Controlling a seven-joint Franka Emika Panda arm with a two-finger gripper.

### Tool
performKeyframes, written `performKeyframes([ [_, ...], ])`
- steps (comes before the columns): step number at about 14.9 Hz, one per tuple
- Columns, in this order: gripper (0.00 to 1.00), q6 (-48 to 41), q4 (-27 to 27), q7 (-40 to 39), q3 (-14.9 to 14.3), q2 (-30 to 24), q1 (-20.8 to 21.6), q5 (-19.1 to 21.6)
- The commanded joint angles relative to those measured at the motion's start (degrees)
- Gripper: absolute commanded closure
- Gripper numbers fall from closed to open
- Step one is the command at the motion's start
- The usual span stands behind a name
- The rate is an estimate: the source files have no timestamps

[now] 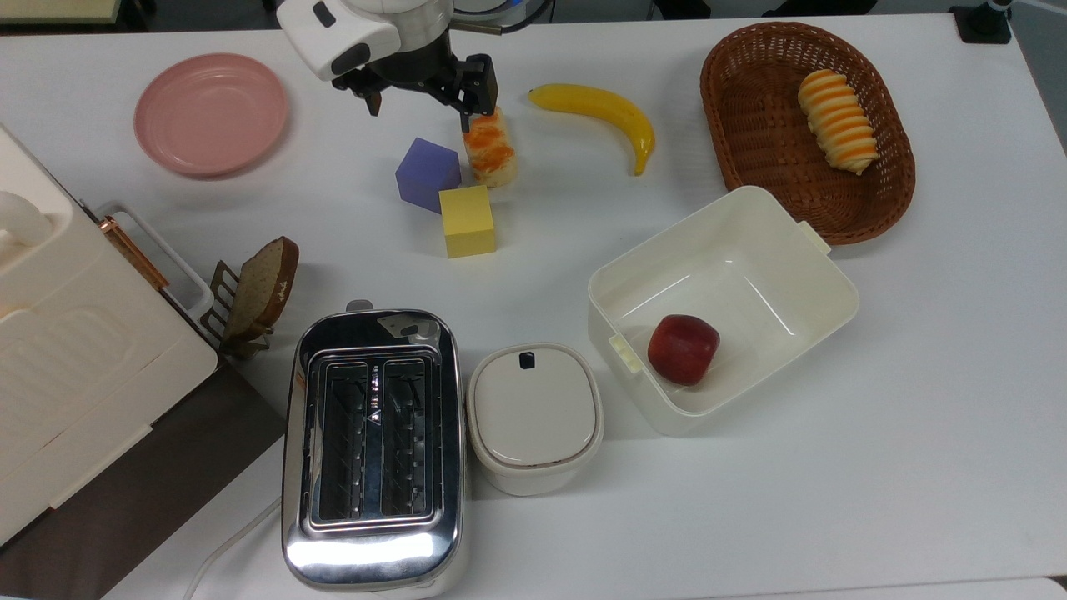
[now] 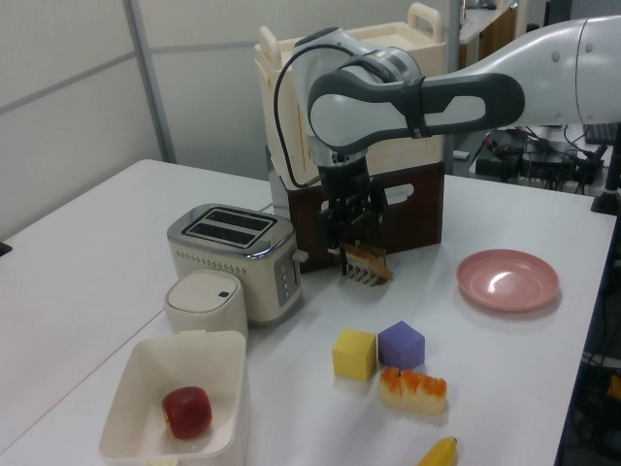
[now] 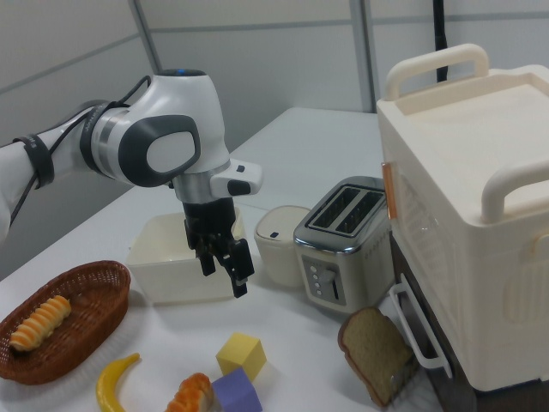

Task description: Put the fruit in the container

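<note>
The arm [image 3: 154,142] is glossy white with rounded shells, and its joints are wrapped in dark grey bands with a grey disc cap on the elbow. A blue light glows on top of one joint in the right view. A thin black cable loops along the casing in the left view. The wrist ends in a white block with dark oval insets, and below it sits the pincer [image 3: 225,262], all black, with two blocky black fingers [image 3: 241,268].

overhead view, two raised side views
</note>
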Motion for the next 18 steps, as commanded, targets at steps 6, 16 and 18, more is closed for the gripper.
performKeyframes([
  [6,0.00,1.3,-1.0,1.3,-0.5,-1.3,0.4,-0.6],
  [16,0.00,1.0,-1.5,0.6,0.0,-1.1,0.7,-1.1],
  [18,0.00,1.2,-1.9,0.5,0.1,-0.9,0.8,-1.3],
])
